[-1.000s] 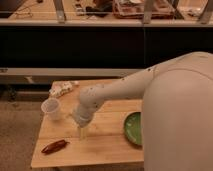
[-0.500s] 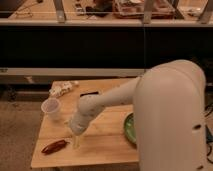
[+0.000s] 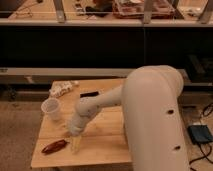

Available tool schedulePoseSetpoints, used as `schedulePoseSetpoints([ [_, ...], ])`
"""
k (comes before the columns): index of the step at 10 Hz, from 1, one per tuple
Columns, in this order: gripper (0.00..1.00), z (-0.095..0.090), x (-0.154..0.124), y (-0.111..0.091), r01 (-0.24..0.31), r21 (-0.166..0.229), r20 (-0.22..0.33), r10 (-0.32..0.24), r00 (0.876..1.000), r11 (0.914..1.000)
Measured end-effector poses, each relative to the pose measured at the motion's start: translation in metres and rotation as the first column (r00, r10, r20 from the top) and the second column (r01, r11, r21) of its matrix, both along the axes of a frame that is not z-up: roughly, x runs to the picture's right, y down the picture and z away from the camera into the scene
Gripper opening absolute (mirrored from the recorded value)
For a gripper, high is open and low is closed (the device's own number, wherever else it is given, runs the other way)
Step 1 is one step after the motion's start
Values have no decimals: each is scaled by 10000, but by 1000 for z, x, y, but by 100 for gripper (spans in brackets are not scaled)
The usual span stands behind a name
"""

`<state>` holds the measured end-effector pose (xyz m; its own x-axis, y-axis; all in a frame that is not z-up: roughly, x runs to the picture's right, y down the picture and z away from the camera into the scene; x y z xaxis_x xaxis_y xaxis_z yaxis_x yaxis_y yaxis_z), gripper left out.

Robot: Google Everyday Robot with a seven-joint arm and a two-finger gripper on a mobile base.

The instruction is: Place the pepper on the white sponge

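A dark red pepper (image 3: 54,146) lies on the wooden table (image 3: 105,142) near its front left corner. My gripper (image 3: 75,143) hangs at the end of the white arm (image 3: 97,107), just right of the pepper, low over the table. The pale shape at the gripper is its own fingers, not the white sponge. The pepper lies free on the table.
A clear plastic cup (image 3: 51,109) stands at the table's left edge. A crumpled white bag (image 3: 62,88) lies at the back left. A black flat object (image 3: 89,94) lies at the back middle. The arm's big white shell (image 3: 155,120) hides the table's right side.
The arm has swung further left and lower, bringing the gripper closer to the pepper. The green plate at the right is now hidden behind the arm.
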<state>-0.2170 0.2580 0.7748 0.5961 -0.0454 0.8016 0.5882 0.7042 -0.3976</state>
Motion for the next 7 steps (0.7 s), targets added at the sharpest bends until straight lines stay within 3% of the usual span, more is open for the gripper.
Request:
schedulePoseSetpoints([
  [4, 75, 2, -19, 9, -43, -987, 506, 94, 9987, 9951],
  [5, 72, 4, -21, 11, 38, -1107, 552, 24, 9985, 9939],
  [7, 53, 9, -24, 14, 196, -1227, 569, -126, 9983, 9922],
])
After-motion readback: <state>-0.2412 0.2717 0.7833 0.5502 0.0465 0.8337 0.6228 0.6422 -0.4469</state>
